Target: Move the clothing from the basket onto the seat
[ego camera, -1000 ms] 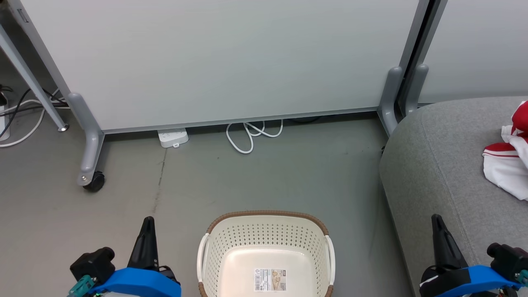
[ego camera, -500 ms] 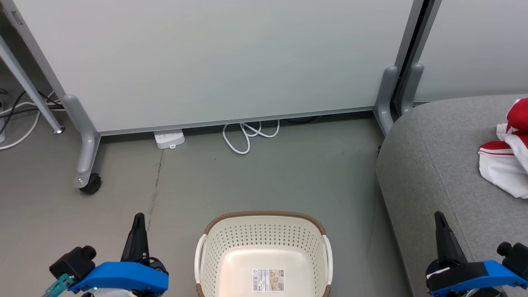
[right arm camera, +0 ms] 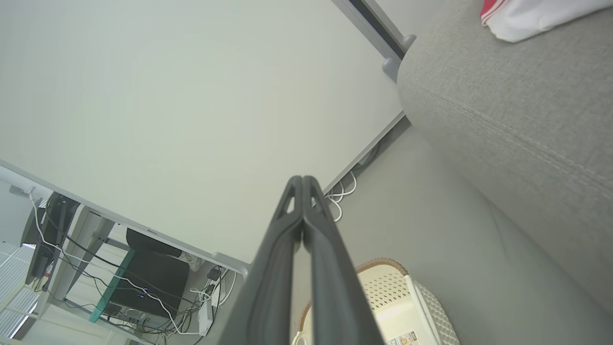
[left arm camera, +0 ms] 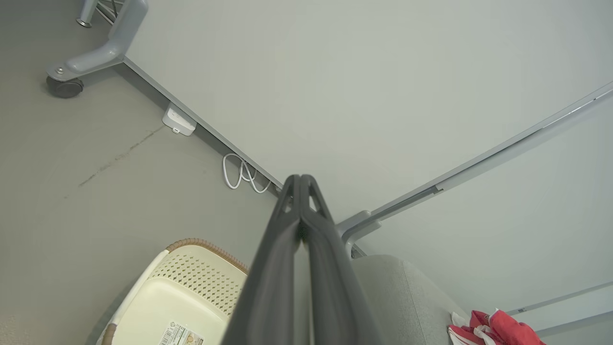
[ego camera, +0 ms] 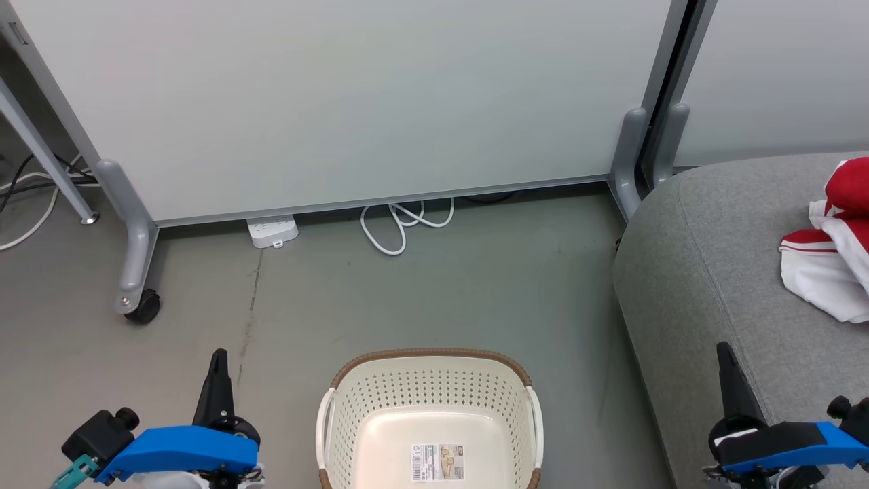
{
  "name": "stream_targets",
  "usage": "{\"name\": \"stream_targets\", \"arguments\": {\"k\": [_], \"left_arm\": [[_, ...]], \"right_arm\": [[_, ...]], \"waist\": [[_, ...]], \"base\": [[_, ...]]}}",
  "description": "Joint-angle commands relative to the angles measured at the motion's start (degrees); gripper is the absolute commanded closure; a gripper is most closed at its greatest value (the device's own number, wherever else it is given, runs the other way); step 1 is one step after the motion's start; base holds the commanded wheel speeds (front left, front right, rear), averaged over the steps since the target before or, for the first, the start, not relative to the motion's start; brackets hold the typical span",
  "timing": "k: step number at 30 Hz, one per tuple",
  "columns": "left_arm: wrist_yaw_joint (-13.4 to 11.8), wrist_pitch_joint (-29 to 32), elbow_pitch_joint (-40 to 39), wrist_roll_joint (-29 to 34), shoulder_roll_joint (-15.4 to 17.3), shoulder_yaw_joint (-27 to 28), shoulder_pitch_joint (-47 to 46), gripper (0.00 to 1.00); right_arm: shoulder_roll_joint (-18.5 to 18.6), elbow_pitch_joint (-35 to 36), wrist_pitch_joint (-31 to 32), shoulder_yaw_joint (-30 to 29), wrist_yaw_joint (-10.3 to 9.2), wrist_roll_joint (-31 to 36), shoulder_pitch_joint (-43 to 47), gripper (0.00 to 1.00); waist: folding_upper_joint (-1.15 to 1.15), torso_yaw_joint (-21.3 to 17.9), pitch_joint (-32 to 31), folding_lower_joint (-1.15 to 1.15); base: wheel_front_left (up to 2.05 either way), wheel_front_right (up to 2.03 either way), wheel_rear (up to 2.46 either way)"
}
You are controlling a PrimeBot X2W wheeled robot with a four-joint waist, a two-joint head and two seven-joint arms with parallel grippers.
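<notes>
The cream basket (ego camera: 428, 401) stands on the floor at the bottom centre, holding no clothing, its barcode sticker showing on the base. Red-and-white clothing (ego camera: 831, 261) lies in a heap on the grey seat (ego camera: 713, 272) at the right. My left gripper (ego camera: 218, 360) is shut with nothing in it, left of the basket. My right gripper (ego camera: 725, 353) is shut and holds nothing, over the seat's front edge. In the left wrist view the closed fingers (left arm camera: 300, 249) point between the basket (left arm camera: 187, 297) and the clothing (left arm camera: 493, 330). The right wrist view looks along its closed fingers (right arm camera: 301, 249) towards the white panel.
A white partition panel (ego camera: 353, 102) on grey wheeled feet (ego camera: 136, 285) stands behind the basket. A white power strip (ego camera: 273, 231) and a looped cable (ego camera: 400, 227) lie at its base. More cables trail at the far left (ego camera: 27, 197).
The head camera has shifted, so the whole scene has slid left. Both grippers have risen slightly in the view and stay shut.
</notes>
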State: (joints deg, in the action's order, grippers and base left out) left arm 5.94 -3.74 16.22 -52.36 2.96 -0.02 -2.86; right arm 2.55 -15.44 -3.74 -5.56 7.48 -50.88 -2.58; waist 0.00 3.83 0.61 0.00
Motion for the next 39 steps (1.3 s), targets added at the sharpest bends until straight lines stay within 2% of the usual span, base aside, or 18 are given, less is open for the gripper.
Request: {"name": "stream_targets", "arguments": {"k": [1,16,39], "left_arm": [[0.3,0.4,-0.9,-1.8,0.1,0.6,-1.9,1.0],[0.7,3.1,-1.3,-12.1,0.1,2.3,-2.4,1.0],[1.2,6.4,-1.8,-24.6,0.1,4.3,-3.0,1.0]], "right_arm": [[0.3,0.8,0.4,-0.1,0.02,-1.9,-1.8,1.0],[0.4,1.1,3.1,-0.4,0.02,-12.6,-2.4,1.0],[0.4,1.3,6.3,-0.7,0.02,-25.6,-3.1,1.0]], "waist": [[0.0,-0.1,0.0,0.0],[0.0,-0.9,-0.1,0.0],[0.0,-2.0,-0.2,0.0]], "base": [[0.0,0.0,0.0],[0.0,0.0,0.0],[0.0,0.0,0.0]]}}
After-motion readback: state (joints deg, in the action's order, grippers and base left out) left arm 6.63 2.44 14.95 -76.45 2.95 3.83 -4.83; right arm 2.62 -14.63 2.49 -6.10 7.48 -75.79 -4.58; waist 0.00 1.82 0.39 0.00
